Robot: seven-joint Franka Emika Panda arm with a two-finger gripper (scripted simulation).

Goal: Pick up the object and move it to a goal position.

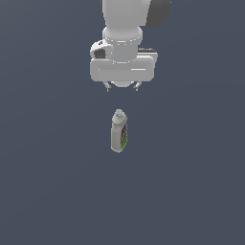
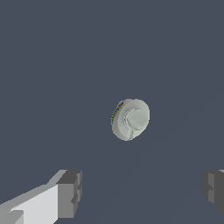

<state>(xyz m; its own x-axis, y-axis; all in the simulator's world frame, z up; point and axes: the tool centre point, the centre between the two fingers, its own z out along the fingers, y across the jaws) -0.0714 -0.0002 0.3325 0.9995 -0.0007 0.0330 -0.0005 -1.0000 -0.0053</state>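
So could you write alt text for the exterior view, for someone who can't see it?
A white robot arm's gripper hangs open above a small off-white bottle, not touching it. The bottle stands upright on a plain dark grey surface, cap on top and a colourful label on its side.

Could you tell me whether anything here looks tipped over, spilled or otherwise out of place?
Nothing stands out. The bottle stands upright with its cap on and no spill around it, and the open gripper hangs above it, not touching.
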